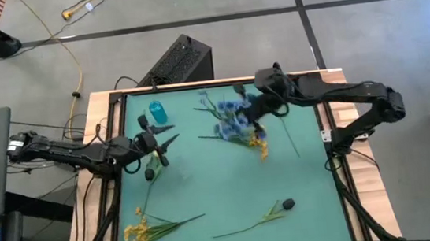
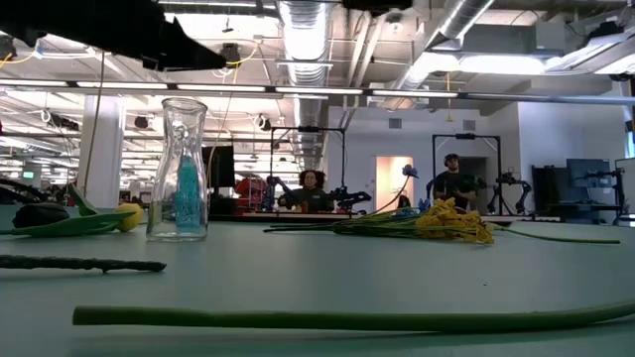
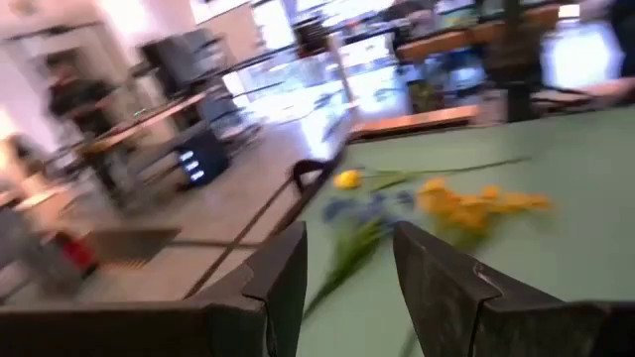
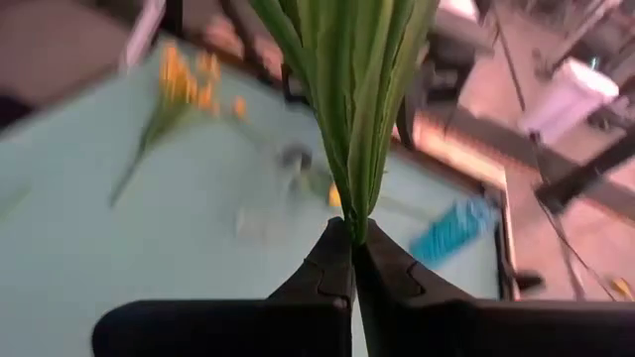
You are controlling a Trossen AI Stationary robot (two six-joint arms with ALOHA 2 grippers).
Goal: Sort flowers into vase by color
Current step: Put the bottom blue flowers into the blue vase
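A clear glass vase (image 1: 156, 110) (image 2: 184, 183) stands upright near my left gripper, and a blue bottle stands apart from it at the table's far left. A pile of blue and yellow flowers (image 1: 241, 132) (image 2: 437, 223) lies flat at the far middle. My right gripper (image 1: 252, 113) (image 4: 352, 243) hovers over that pile, shut on a flower with long green leaves. Blurred blue blossoms (image 1: 228, 113) show just past its fingers. My left gripper (image 1: 161, 137) (image 3: 347, 268) stands open near the vase, level, with nothing between its fingers. My right gripper pinches the flower where its green leaves (image 4: 354, 213) bunch together, between the two fingertips (image 4: 332, 260). The leaves fan out ahead of the fingers, along the line they point. The flower is lifted above the table and a thin stalk (image 1: 288, 137) trails from it.
A yellow spray (image 1: 140, 230) lies at the near left corner. One stem with a dark bud (image 1: 286, 204) lies near the front edge, another (image 1: 150, 172) just below my left gripper. A long green stalk (image 2: 327, 317) crosses the low view's foreground. People stand in the room beyond.
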